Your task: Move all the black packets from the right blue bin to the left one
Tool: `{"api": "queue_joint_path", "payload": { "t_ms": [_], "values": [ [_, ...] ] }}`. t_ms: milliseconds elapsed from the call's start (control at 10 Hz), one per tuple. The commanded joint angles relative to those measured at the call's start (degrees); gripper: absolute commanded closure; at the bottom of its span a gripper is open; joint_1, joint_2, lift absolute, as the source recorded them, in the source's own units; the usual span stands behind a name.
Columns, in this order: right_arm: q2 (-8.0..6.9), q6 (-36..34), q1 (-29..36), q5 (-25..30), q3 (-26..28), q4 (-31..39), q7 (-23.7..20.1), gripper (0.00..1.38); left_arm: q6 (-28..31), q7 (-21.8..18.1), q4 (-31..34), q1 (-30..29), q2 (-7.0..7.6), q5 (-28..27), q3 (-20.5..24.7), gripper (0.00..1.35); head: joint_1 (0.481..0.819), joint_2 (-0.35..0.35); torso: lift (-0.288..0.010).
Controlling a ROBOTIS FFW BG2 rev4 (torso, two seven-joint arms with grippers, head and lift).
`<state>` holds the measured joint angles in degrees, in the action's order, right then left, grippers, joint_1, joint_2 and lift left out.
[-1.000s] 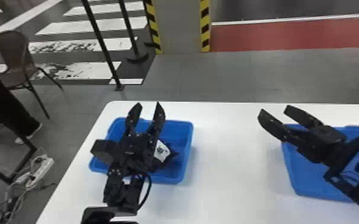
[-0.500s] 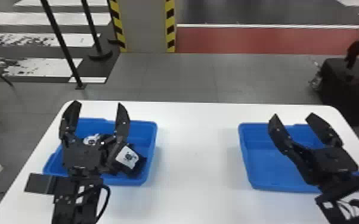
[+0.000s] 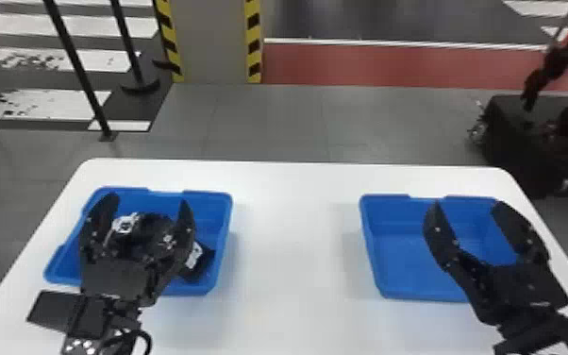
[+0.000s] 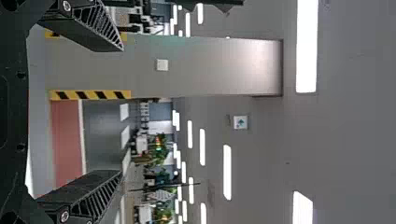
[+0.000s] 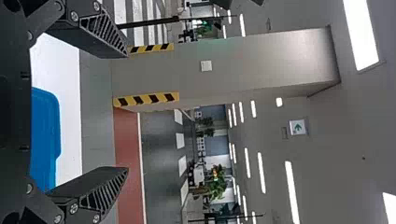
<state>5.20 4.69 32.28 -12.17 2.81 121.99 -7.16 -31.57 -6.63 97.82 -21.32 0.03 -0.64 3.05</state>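
Note:
In the head view my left gripper (image 3: 144, 205) stands open over the left blue bin (image 3: 219, 226), nothing between its fingertips. Black packets with white labels lie in that bin, partly hidden behind the gripper; one packet (image 3: 203, 264) rests near the bin's right side. My right gripper (image 3: 467, 207), also open, is over the right blue bin (image 3: 372, 245), whose visible floor is bare blue. The left wrist view has the left gripper (image 4: 122, 109) with its fingers wide apart. Likewise spread is the right gripper (image 5: 127, 113) in the right wrist view, beside a blue bin edge (image 5: 49, 126).
A white table (image 3: 292, 245) carries both bins, with a wide stretch of tabletop between them. Beyond its far edge are grey floor, a pillar (image 3: 214, 42) with striped corners, black posts at the left and a dark machine (image 3: 514, 137) at the right.
The head view has swung to the right, shifting the table and bins leftward in it. The right gripper has turned so that its fingers point more away from the robot. Both grippers remain open.

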Motion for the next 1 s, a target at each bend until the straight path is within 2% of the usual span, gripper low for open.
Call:
{"api": "queue_joint_path", "payload": {
  "t_ms": [0, 300, 600, 900],
  "values": [
    [-0.02, -0.2, 0.3, 0.7, 0.0, 0.0, 0.1, 0.17, 14.6, 0.8, 11.7, -4.1, -0.18, -2.2, 0.0, 0.09, 0.695, -0.005, -0.110],
    [-0.02, -4.4, 1.6, 1.4, 0.7, 1.3, 0.1, 0.17, 22.7, 1.0, 18.8, -7.1, -0.03, -1.0, -0.6, 0.09, 0.695, -0.004, -0.110],
    [-0.28, -4.4, 2.0, 1.9, 0.7, 2.7, 0.9, 0.17, 21.7, 1.1, 19.8, -8.3, -0.18, -0.9, -0.2, 0.10, 0.695, -0.011, -0.110],
    [-1.07, -4.6, 3.3, 1.8, 0.7, 4.8, 3.4, 0.17, 24.5, 1.2, 21.6, -8.9, -0.18, -1.1, -0.2, 0.09, 0.695, -0.013, -0.110]
  ]
}}
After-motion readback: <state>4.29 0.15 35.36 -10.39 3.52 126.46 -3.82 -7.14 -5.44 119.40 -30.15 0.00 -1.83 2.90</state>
